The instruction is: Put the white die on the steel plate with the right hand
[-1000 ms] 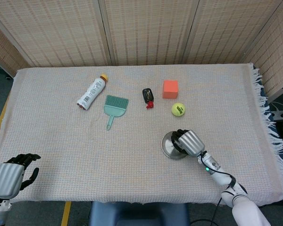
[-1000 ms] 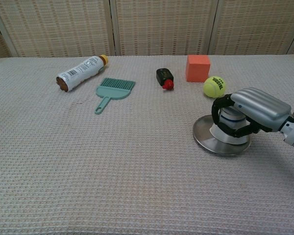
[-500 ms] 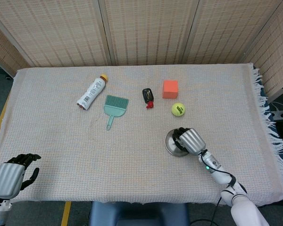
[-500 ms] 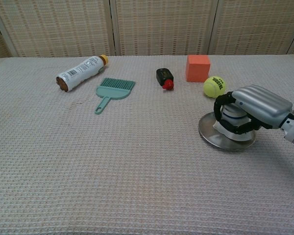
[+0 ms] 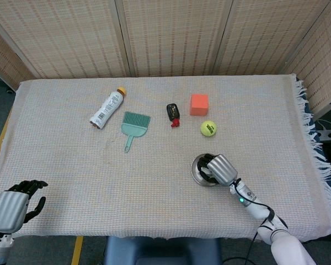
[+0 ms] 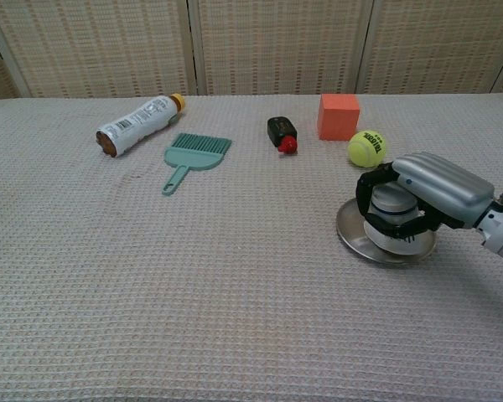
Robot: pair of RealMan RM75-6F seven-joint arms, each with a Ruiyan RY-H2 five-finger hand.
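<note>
The steel plate (image 6: 352, 240) has slid about under the right hand (image 6: 427, 193) over the last second and now sits back toward the table's near edge, below the tennis ball (image 6: 366, 148). That hand's fingers curl around an upturned white cup (image 6: 392, 203) over the plate, so placement looks nearly done, lifting the cup away pending. The left hand (image 5: 11, 205), far left of the plate, is curled on nothing.

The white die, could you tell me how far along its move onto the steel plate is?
Done: the white die is over the steel plate. In hand: the right hand grips an upturned white cup with fingers curled around. Left: lifting the cup away; whether the die rests on the plate is hidden.
</note>
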